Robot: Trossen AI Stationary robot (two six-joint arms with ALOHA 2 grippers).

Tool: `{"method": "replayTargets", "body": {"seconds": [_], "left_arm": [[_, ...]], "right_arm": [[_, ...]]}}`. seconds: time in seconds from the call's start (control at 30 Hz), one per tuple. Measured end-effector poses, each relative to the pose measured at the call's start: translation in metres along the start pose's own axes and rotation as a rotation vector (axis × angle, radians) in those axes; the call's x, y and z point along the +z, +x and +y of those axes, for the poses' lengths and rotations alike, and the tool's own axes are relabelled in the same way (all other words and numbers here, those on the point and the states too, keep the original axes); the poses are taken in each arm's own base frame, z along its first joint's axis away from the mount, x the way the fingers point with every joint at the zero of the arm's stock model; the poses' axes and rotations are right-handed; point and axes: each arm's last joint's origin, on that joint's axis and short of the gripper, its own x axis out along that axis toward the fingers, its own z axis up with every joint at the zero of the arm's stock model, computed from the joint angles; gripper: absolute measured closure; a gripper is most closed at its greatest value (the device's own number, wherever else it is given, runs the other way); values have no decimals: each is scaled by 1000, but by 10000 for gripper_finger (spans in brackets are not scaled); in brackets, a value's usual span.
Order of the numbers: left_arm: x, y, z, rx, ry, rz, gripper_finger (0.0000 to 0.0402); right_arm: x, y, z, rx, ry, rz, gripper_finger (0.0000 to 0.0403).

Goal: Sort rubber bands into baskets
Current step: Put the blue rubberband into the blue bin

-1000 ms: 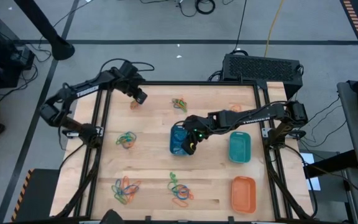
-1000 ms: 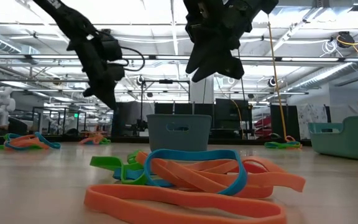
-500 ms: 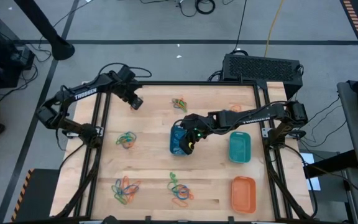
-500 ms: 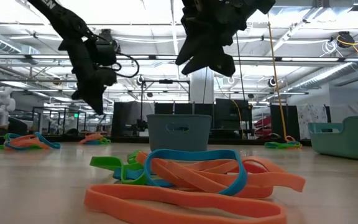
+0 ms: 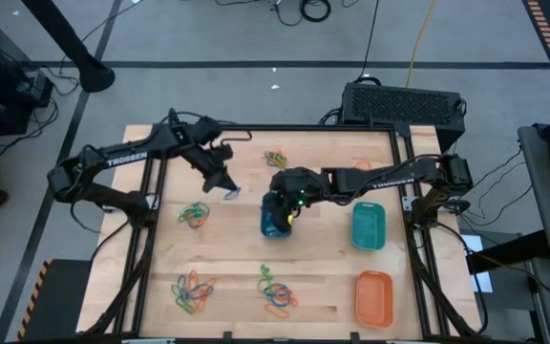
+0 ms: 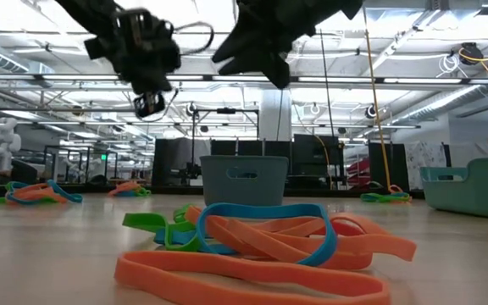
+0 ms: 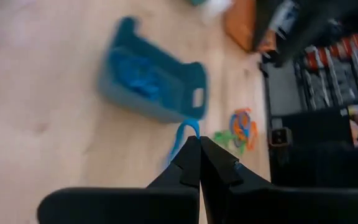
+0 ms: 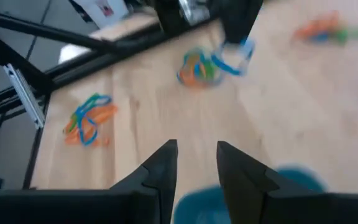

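My left gripper (image 5: 227, 187) is shut on a blue rubber band (image 5: 233, 193) above the table, just left of the blue basket (image 5: 273, 222). My right gripper (image 5: 286, 218) hovers open over that basket with nothing between its fingers (image 8: 196, 149). Blue bands lie inside the blue basket (image 7: 143, 79). The teal basket (image 5: 368, 227) and the orange basket (image 5: 373, 296) stand at the right side. Mixed heaps of rubber bands lie on the table at the far middle (image 5: 276, 160), the left (image 5: 194, 215), the near left (image 5: 191, 291) and the near middle (image 5: 275, 291). My left gripper pinches the blue rubber band between its two fingertips, with the loop (image 7: 188, 128) sticking out just past them. The fingers slant downward, coming from the table's far left. The band (image 8: 234, 57) hangs slack below the tips, clear of the table.
Black frame rails run along the table's left (image 5: 151, 220) and right (image 5: 411, 220) sides. In the low view a heap of orange, blue and green bands (image 6: 261, 246) lies close in front, with the blue basket (image 6: 244, 180) behind it and the teal basket (image 6: 473, 188) at the right.
My left gripper has swung from the far left part of the table toward the blue basket, nearer and to the right, turning its wrist as it went and staying shut. My right gripper has tipped its fingers up a little while staying over the blue basket.
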Motion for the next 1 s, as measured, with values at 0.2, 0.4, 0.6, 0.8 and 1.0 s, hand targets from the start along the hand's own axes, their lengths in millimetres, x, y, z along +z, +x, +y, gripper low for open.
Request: {"method": "replayTargets", "body": {"seconds": [0.2,0.4,0.6,0.8,1.0], "left_arm": [[10,21,-29,-81,80,-33,401],[17,36,-50,-133,158,-83,402],[18,40,-56,-144,166,-92,402],[18,40,-57,-139,167,-94,402],[18,40,-57,-136,166,-94,402]], "right_arm": [[13,-1,3,25,-170,-134,298],[18,-2,5,13,-242,-195,298],[17,-2,6,54,-250,-175,298],[14,-2,10,140,-259,-148,298],[13,-2,13,148,-265,-144,298]]}}
